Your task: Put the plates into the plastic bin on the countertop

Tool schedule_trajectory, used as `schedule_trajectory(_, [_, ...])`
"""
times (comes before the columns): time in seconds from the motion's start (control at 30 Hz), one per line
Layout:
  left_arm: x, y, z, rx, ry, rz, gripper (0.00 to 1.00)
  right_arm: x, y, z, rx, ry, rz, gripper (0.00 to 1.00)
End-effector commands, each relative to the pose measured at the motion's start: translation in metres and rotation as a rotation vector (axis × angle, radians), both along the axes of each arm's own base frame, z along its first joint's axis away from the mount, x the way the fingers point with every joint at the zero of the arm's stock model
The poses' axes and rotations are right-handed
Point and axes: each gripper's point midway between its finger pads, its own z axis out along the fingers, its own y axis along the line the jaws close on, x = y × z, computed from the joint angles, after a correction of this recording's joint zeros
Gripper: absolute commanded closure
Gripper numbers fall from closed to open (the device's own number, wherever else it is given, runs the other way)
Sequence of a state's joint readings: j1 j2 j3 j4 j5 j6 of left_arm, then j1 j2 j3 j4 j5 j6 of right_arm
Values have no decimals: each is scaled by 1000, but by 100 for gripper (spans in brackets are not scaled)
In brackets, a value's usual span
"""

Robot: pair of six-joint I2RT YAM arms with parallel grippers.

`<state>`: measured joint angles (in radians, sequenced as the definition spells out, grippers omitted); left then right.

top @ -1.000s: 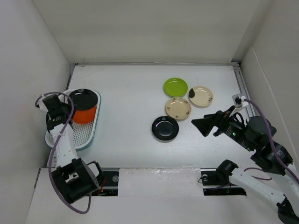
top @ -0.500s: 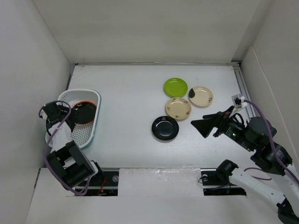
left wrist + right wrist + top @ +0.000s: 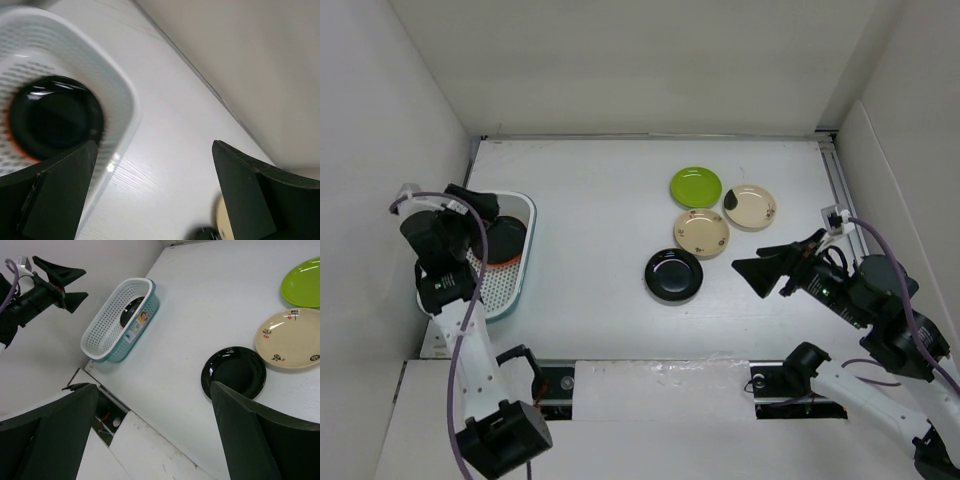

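The plastic bin point(image 3: 496, 292) stands at the left edge of the tabletop point(image 3: 600, 190). Toward the bin's far end a glossy black plate point(image 3: 506, 238) lies on an orange plate point(image 3: 502, 263). Only a sliver of the orange shows, and I cannot tell whether more plates lie beneath.

Four plates lie on the tabletop well to the right of the bin. The second black plate point(image 3: 673, 275) is nearest the bin, with a beige plate point(image 3: 701, 232) just beyond it. The lime green plate point(image 3: 696, 186) and the blotched beige plate point(image 3: 750, 206) are farthest from the bin.

Risks, as I judge them:
- The plates are shallow and lie flat, so a finger may skid over a rim and push the plate instead of lifting it.
- The three pale and green plates lie close together, so a grasp on one may nudge its neighbours.
- The stack sits off-centre in the bin, so a plate let go above it may slide off or catch on the bin's rim.

My left gripper point(image 3: 154, 150) hovers above the bin's far end. Its jaws are spread wide, holding nothing and touching nothing. My right gripper point(image 3: 154, 387) hangs well right of the bin, near the second black plate, equally wide and empty.
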<state>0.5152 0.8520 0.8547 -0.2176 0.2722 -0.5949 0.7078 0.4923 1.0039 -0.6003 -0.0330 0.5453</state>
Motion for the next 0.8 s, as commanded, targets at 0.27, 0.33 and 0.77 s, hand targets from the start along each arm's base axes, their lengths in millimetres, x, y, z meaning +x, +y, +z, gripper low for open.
schedule_trajectory(0.27, [20,-298,-78,-69,96,-783,0,16,6,12,54,9,-47,0])
schedule_trajectory(0.33, [13,-326,-122,-80,200,-847,0,14,8,13,61,16,-33,0])
schedule_trajectory(0.77, [-2,-379,-220,-112,382,-957,29,12,2,4,56,33,-54,0])
